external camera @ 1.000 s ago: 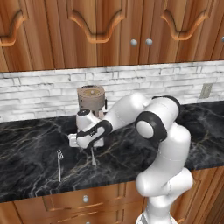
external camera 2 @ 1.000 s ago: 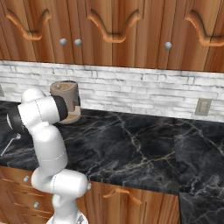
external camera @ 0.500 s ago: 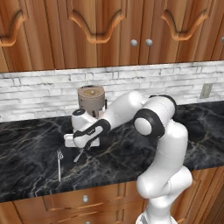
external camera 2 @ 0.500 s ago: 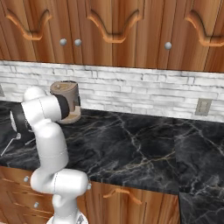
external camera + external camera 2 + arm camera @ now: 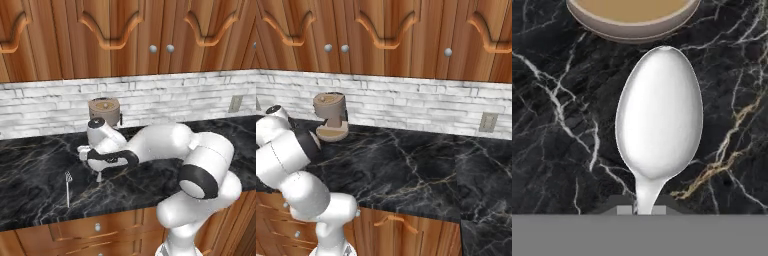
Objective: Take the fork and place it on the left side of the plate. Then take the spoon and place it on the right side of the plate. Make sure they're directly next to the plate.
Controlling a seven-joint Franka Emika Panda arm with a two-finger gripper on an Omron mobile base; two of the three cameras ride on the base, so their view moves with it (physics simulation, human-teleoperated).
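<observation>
My gripper point(image 5: 97, 169) hangs low over the black marble counter point(image 5: 30, 175), shut on the handle of the spoon point(image 5: 98, 176). In the hand view the spoon's point(image 5: 659, 115) oval silver bowl points away from the fingers, with its handle pinched at the bottom by the gripper point(image 5: 643, 209). The fork point(image 5: 68, 187) lies flat on the counter to the left of the gripper, prongs toward the wall, near the front edge. The blue plate is out of view.
A brown coffee machine point(image 5: 105, 112) stands at the wall just behind the hand; its tan base point(image 5: 632, 15) lies just beyond the spoon's tip. It also appears at the back left point(image 5: 331, 115). Wooden cabinets hang above, and the counter's front edge point(image 5: 75, 217) is near.
The hand carried the spoon a little left, then back to the right, and the arm has folded lower over the counter. The fork has stayed where it was.
</observation>
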